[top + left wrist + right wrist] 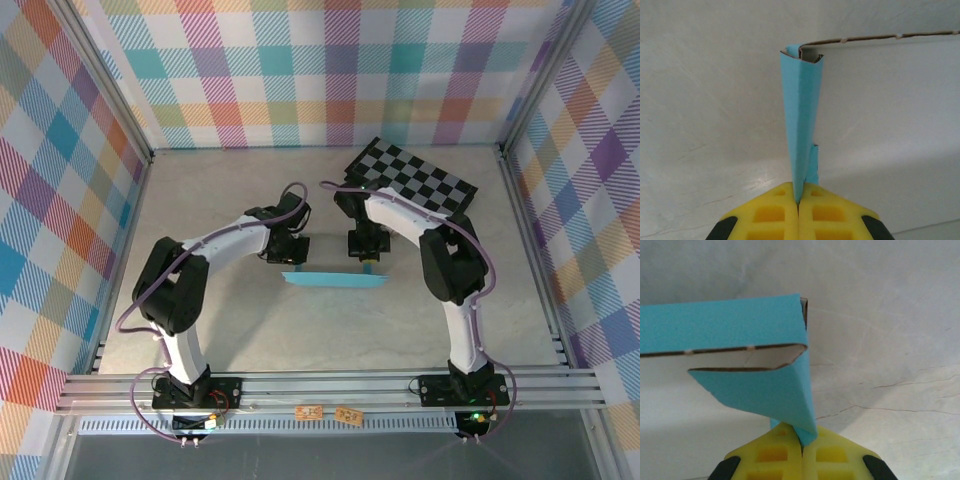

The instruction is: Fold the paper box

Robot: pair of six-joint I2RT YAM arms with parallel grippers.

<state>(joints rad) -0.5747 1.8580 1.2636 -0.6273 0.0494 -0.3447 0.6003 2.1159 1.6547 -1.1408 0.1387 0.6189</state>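
Top external: left tool and right tool tightly pinch paper box.

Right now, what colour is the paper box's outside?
Teal-blue; the paper box shows it best in the right wrist view.

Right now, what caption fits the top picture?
Left end effector and right end effector pinch the teal paper box by its ends, checkerboard behind.

bright even overhead light, soft shadows, sharp overhead view, slightly soft wrist close-ups
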